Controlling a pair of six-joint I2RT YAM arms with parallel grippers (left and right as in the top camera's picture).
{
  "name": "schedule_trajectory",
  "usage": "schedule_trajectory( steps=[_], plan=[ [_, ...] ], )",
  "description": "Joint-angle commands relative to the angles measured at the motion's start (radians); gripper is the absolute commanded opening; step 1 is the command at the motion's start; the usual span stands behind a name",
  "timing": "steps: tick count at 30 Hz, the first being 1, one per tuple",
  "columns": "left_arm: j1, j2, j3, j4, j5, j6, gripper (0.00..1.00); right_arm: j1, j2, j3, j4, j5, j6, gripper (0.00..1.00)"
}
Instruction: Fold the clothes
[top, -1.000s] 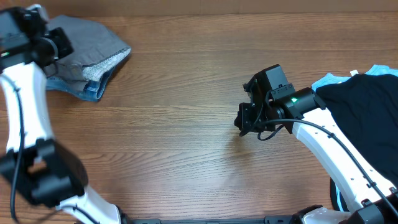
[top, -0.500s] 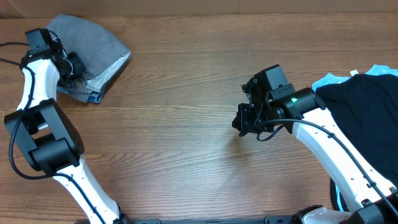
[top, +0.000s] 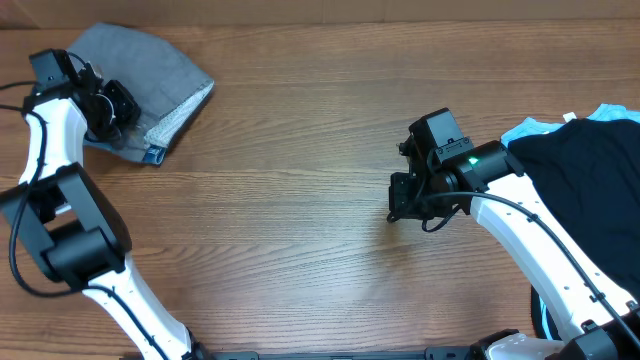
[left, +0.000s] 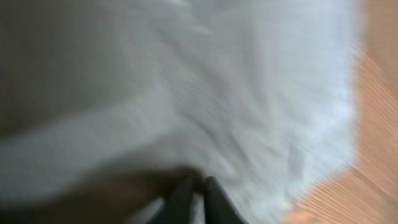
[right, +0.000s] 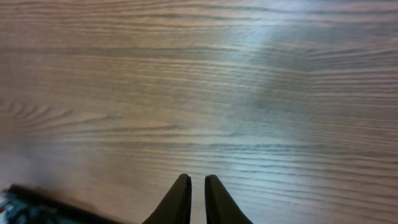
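Observation:
A folded grey garment (top: 150, 60) with a blue edge lies at the table's far left corner. My left gripper (top: 112, 105) is over its near left part. In the left wrist view, pale grey cloth (left: 205, 93) fills the blurred frame and the fingers (left: 196, 199) are close together, tips against the cloth; no fold shows between them. My right gripper (top: 400, 205) is shut and empty, low over bare wood mid-table, as the right wrist view (right: 198, 186) shows. A black garment (top: 590, 170) lies in a heap at the right edge.
A light blue garment (top: 530, 130) sticks out from under the black one at the right edge. The wooden tabletop (top: 280, 200) lies between the two heaps. A strip of wood (left: 373, 124) shows beside the grey cloth.
My left arm has swung in over the grey garment, which now lies flatter with less blue showing. My right gripper has shifted slightly right and toward the front.

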Motion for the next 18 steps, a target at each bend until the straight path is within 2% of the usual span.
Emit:
schedule_trajectory(
  steps=[1,2,4,6,7,12,14,18],
  plan=[
    [-0.009,-0.229,-0.008,-0.019,0.045,0.080,0.35,-0.002,-0.016,0.018,0.020,0.059,-0.004,0.12],
    [-0.009,-0.314,-0.008,-0.046,0.045,0.127,0.48,-0.002,-0.018,0.019,0.037,0.059,-0.004,0.12],
    [-0.009,-0.409,-0.008,-0.102,0.041,0.188,0.56,-0.002,-0.024,0.027,0.055,0.058,-0.003,0.12],
    [-0.014,-0.502,-0.008,-0.177,0.031,0.237,0.70,-0.002,-0.039,0.051,0.068,0.054,-0.004,0.12],
    [-0.019,-0.546,-0.008,-0.223,0.015,0.259,0.72,-0.002,-0.048,0.064,0.070,0.053,-0.004,0.12],
    [-0.053,-0.699,-0.008,-0.413,-0.006,0.338,0.70,-0.002,-0.134,0.156,0.060,0.047,-0.019,0.13],
    [-0.079,-0.753,-0.008,-0.489,-0.006,0.349,0.75,-0.002,-0.180,0.200,0.051,0.048,-0.049,0.22],
    [-0.145,-0.870,-0.008,-0.644,-0.009,0.349,0.87,-0.002,-0.287,0.295,0.009,0.072,-0.064,0.53]
  ],
)
